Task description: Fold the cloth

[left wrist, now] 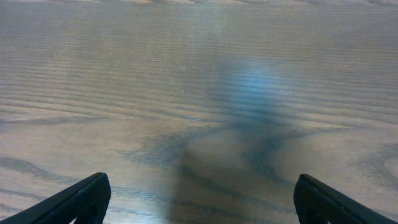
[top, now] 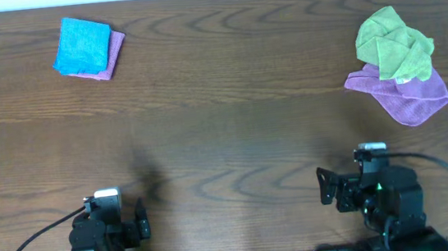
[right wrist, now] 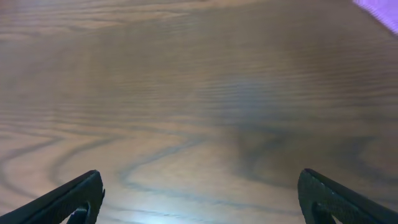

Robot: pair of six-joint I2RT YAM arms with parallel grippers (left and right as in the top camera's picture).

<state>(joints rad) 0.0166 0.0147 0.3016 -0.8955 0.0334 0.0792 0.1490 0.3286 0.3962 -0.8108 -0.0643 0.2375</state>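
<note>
Left wrist view has the left gripper (left wrist: 202, 196) with its jaws spread wide. One black finger (left wrist: 87, 198) pokes in at each bottom corner, and only the wood grain of the table (left wrist: 124, 74) runs between them, so it's holding nothing. There's a blurry bluish patch on the wood ahead and I can't tell what it is. It's the same deal on the right wrist view: the right gripper (right wrist: 199, 193) is wide open over bare wood and gripping nothing, with a sliver of the purple cloth (right wrist: 380, 11) just peeking in at the top right corner. From overhead, both arms sit low at the near edge of the table, each trailing a black cable. The stuff that needs folding is well apart from both sets of jaws. The green cloth (top: 393, 43) is a crumpled heap out toward the far right, ahead of the right gripper and off to its right. It lies on top of the purple cloth, which sticks out from under it on the near side and looks rumpled too. Way over at the far left, ahead of the left gripper, a blue cloth (top: 82, 44) sits as a neat folded square. It's stacked on a pink cloth (top: 115, 52) that shows along its right and near edges.
</note>
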